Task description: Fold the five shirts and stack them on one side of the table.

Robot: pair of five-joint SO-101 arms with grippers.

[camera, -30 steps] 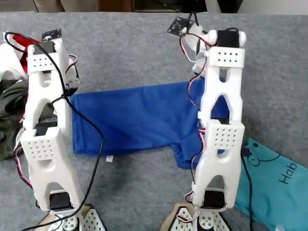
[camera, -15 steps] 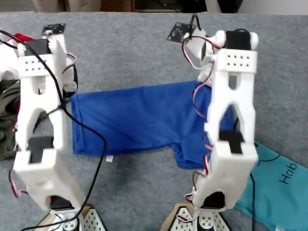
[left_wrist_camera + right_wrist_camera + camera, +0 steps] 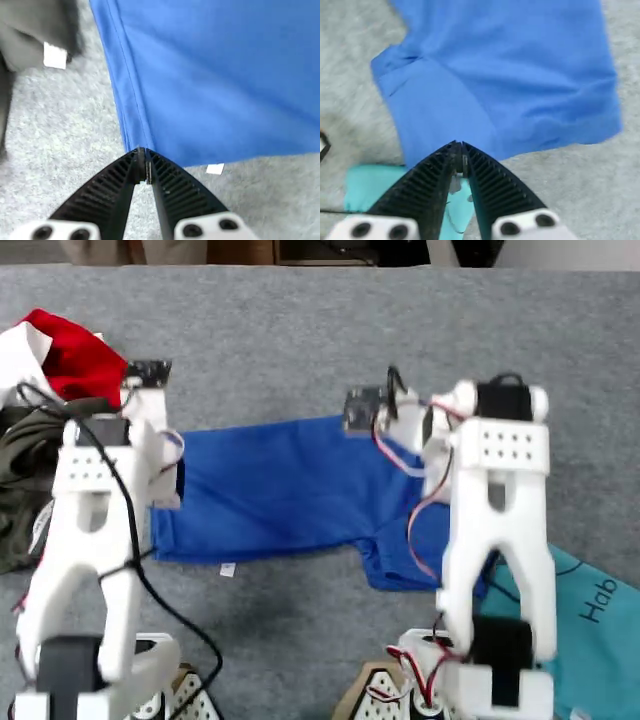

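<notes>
The left gripper, closed tight, is above the blue shirt's hem corner; the right gripper, also closed, is over its sleeve-side edge.

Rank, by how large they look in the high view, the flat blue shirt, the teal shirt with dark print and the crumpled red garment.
1. Flat blue shirt, clearly the largest.
2. Teal shirt with dark print; the picture's edge cuts it off, so its full size is unsure.
3. Crumpled red garment, smallest as seen.
</notes>
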